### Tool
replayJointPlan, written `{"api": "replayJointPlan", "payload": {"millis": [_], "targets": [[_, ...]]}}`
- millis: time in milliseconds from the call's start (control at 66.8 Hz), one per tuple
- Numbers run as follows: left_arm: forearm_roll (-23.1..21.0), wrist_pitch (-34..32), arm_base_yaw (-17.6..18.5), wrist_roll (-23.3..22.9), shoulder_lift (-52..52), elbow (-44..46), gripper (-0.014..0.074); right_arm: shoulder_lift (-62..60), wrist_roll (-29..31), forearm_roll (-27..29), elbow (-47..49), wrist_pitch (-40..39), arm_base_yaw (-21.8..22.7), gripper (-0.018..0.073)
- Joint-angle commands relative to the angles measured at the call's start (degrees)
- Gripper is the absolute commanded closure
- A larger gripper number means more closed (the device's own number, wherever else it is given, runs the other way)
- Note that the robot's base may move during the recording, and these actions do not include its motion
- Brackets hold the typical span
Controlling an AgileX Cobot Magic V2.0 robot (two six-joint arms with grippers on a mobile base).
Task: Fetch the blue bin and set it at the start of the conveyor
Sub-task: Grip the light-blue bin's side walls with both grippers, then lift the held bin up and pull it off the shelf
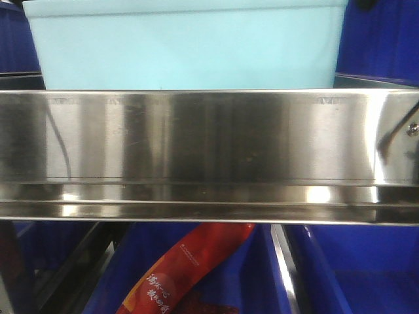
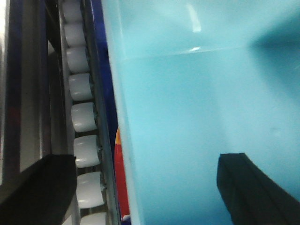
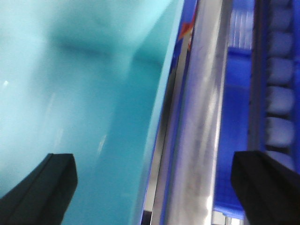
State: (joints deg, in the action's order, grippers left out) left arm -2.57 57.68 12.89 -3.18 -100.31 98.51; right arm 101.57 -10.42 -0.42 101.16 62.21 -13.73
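The blue bin, a pale cyan tub, sits on the shelf behind a steel rail in the front view. In the left wrist view its smooth inside fills the right side. My left gripper is open astride the bin's left wall, one finger inside and the other outside over the rollers. My right gripper is open astride the opposite wall of the bin, with one finger inside and one outside. The conveyor start is out of view.
A shiny stainless-steel rail runs across the shelf front and close beside the bin. Dark blue bins flank the tub, and more sit below. A red packet lies on the lower shelf. White rollers line the track.
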Motion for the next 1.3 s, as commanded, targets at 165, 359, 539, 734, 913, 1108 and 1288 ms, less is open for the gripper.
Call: {"api": "replayJointPlan", "payload": {"millis": [165,359,539,734,913,1108,1288], "targets": [[1.9,-1.4,-0.1,-0.5,-2.8,0.4,0.0094,3.4,-0.2,0.4,0.5,-2.9,-0.1,0.0009],[1.8,-0.7,-0.1,-0.5,-3.2,0.4,0.0329,4.5,-0.2,0.7,0.5,-2.6,-0.1,0.0320],[1.8,-1.1,-0.1,-0.5,-3.2,0.4,0.0706,4.5,-0.3,0.7,0.5,-2.7,-0.1,0.0721],[1.9,-0.8,-0.1,-0.5,-2.8,0.6,0.0708,4.2,-0.3,0.7,0.5,-2.1,-0.1,0.0712],[1.3,-0.1,-0.1,-0.5,1.6,0.6,0.0708,0.7,-0.3,0.7,0.5,-1.2,-0.1,0.0712],[1.2,-0.2,1.3,-0.5,8.6,0.6,0.0708,-5.6,-0.3,0.7,0.5,-1.2,-0.1,0.0712],[1.2,-0.6,4.4,-1.3,14.1,0.6,0.0708,-11.5,-0.3,0.7,0.5,-1.2,-0.1,0.0712]]}}
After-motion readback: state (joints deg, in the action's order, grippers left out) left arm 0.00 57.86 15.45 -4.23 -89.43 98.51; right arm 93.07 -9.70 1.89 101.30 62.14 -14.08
